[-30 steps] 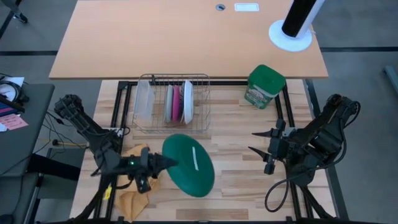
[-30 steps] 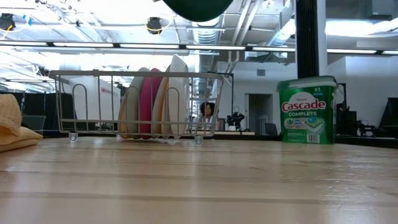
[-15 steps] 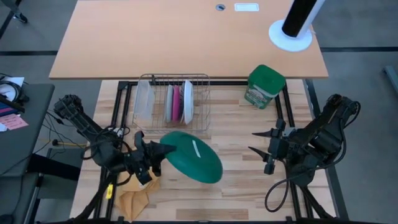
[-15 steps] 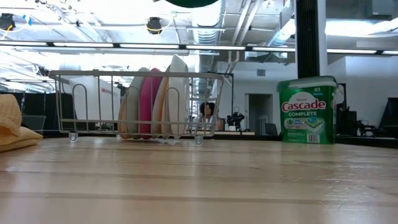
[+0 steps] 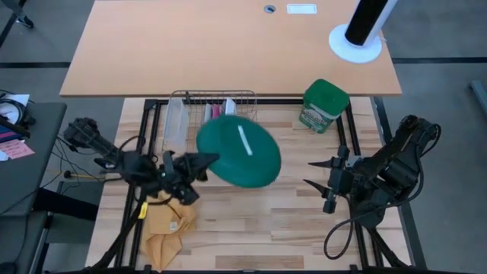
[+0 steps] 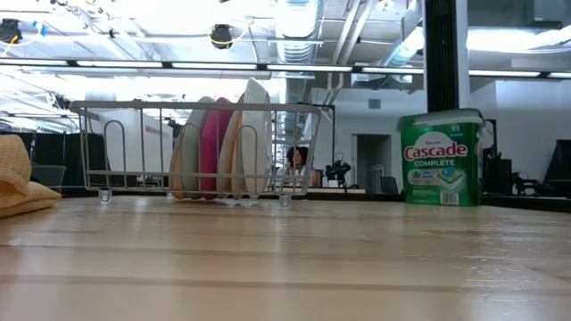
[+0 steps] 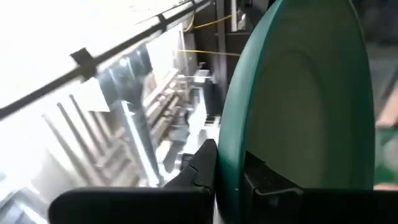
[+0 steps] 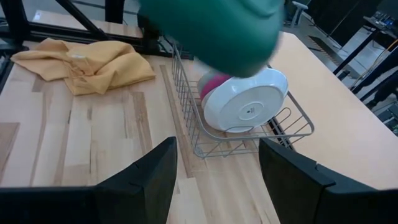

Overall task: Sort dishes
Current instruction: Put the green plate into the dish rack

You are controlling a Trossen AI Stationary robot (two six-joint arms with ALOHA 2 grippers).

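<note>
A large plate [image 5: 238, 151], its dark green back turned up, hangs in the air over the near part of the wire rack [image 5: 245, 97]. My left gripper [image 5: 210, 160] is shut on it at its left edge. In the rack stand small plates on edge: a grey one [image 6: 190, 145], a pink one [image 6: 214, 143] and a white one [image 8: 245, 109], resting between the wires. My right gripper [image 5: 316, 173] waits open at the right of the table, with nothing between its fingers [image 8: 146, 180]. My left gripper pinches the green plate's rim [image 7: 227, 149] between its two fingers, one finger [image 7: 267, 185] on the green back and the other [image 7: 198, 167] on the opposite face. The fingers come from the table's left. The plate is lifted clear, tilted, back upward.
A frosted translucent container [image 5: 175, 122] stands at the rack's left end. A green canister [image 5: 325, 105] stands at the far right of the table. A yellow cloth [image 5: 167, 228] lies crumpled at the near left. Bare wood lies between the rack and my right gripper.
My left gripper has risen and swung toward the table's far edge, tipping upward as it went. The green plate went with it from over the table's near middle to over the rack, out of the low view's top.
</note>
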